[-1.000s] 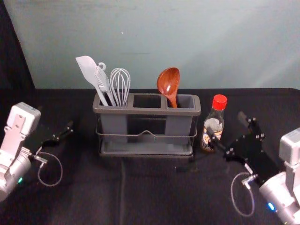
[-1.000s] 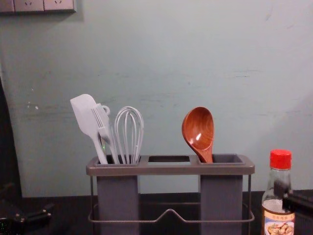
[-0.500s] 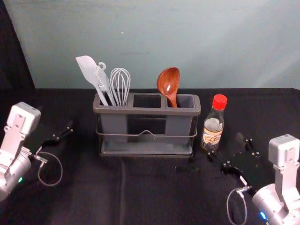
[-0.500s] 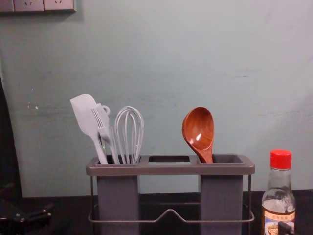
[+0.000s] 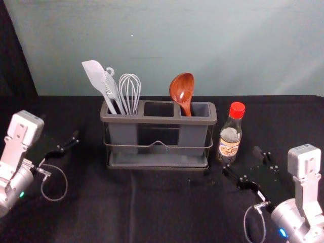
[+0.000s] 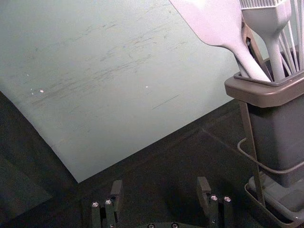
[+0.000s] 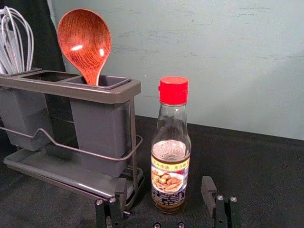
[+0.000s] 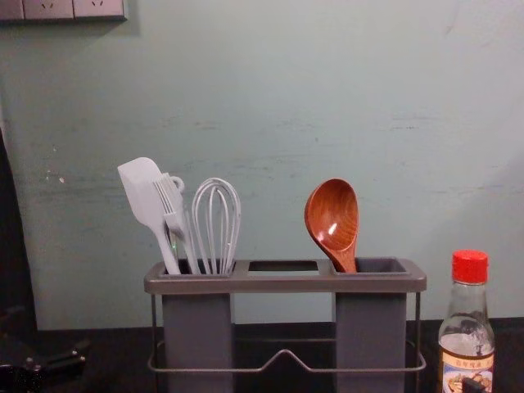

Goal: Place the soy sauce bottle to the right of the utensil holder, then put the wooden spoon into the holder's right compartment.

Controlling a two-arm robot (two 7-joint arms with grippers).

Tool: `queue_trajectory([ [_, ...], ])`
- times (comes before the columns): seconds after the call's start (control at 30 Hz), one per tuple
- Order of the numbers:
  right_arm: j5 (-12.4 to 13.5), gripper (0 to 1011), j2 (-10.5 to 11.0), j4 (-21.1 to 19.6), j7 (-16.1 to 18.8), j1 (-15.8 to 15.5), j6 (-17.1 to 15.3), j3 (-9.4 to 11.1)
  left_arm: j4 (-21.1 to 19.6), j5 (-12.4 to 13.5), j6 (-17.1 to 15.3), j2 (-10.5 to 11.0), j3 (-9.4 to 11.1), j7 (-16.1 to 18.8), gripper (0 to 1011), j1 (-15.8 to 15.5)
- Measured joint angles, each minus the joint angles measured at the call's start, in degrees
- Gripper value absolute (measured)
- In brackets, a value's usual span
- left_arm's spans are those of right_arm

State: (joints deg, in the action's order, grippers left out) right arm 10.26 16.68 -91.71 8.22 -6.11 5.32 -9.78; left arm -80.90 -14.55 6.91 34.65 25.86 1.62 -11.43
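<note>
The soy sauce bottle (image 5: 230,133) stands upright just right of the utensil holder (image 5: 158,120), a small gap between them. The wooden spoon (image 5: 182,91) rests bowl-up in the holder's right compartment. My right gripper (image 5: 244,165) is open, in front and slightly right of the bottle in the head view. In the right wrist view, the bottle (image 7: 171,147) stands beyond my right gripper (image 7: 164,192), which holds nothing. My left gripper (image 5: 63,143) is parked at the left of the table; in its wrist view the left gripper (image 6: 159,192) is open and empty.
The holder's left compartment has a white spatula (image 5: 96,78), a brush and a whisk (image 5: 130,91). Its wire rail (image 5: 158,144) runs along the front. Behind the table (image 5: 167,217) rises a pale wall (image 5: 243,45).
My right gripper has moved down, and the bottle's label is now uncovered. Bottle, spoon, holder and left arm have stayed put.
</note>
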Motion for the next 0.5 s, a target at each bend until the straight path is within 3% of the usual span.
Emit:
queue_trajectory([
  [0.5,0.0,1002,0.0,0.0,-0.1,-0.1,0.2,-0.1,0.0,0.0,0.0,0.0,0.0,0.0,1012,0.0],
])
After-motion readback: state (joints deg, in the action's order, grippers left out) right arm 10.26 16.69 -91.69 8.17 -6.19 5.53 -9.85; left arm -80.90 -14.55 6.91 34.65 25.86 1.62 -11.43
